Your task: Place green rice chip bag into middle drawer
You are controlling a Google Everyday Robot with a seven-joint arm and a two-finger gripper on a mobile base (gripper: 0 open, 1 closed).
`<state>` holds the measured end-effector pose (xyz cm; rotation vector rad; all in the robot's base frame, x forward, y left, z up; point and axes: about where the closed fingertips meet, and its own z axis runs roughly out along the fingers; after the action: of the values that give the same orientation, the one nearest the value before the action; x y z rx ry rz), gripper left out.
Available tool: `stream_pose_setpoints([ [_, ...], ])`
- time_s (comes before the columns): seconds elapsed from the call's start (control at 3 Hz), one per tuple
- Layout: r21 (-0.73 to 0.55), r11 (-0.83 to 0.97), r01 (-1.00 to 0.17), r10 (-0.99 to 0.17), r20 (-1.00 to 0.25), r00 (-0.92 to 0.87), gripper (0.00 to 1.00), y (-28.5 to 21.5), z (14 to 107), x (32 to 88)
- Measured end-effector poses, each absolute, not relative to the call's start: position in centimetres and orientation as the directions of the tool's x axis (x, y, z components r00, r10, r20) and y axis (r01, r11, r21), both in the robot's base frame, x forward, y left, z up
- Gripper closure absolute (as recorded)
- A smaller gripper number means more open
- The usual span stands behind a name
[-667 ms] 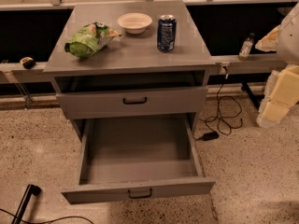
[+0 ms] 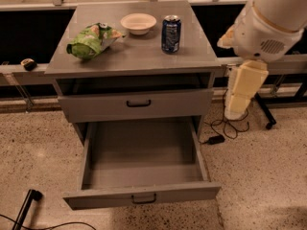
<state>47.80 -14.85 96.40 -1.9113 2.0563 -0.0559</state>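
The green rice chip bag [image 2: 91,40] lies on the left of the grey cabinet's top [image 2: 139,56], crinkled, with white and orange print. The middle drawer [image 2: 141,194] is pulled wide open below, and its grey inside is bare. Its black bar handle faces the front. My arm comes in from the upper right. The gripper [image 2: 238,104] hangs as a cream piece to the right of the cabinet, beside the upper drawer front and well away from the bag. It holds nothing that I can see.
A cream bowl [image 2: 138,23] and a dark blue soda can [image 2: 171,34] stand on the cabinet top right of the bag. The upper handled drawer front [image 2: 138,104] is closed. Cables [image 2: 216,138] lie on the floor at right, and a black rod [image 2: 26,207] lies at bottom left.
My arm has moved left, further into view beside the cabinet. The bag, bowl, can and drawers have not moved.
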Motion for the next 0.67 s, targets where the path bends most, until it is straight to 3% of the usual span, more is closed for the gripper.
stream_pose_setpoints([
  [0.33, -0.309, -0.125, -0.943, -0.973, -0.145, 0.177, 0.00, -5.6, 94.5, 50.7],
  [0.67, -0.339, -0.187, -0.922, -0.967, -0.100, 0.233, 0.00, -3.2, 94.7, 51.6],
])
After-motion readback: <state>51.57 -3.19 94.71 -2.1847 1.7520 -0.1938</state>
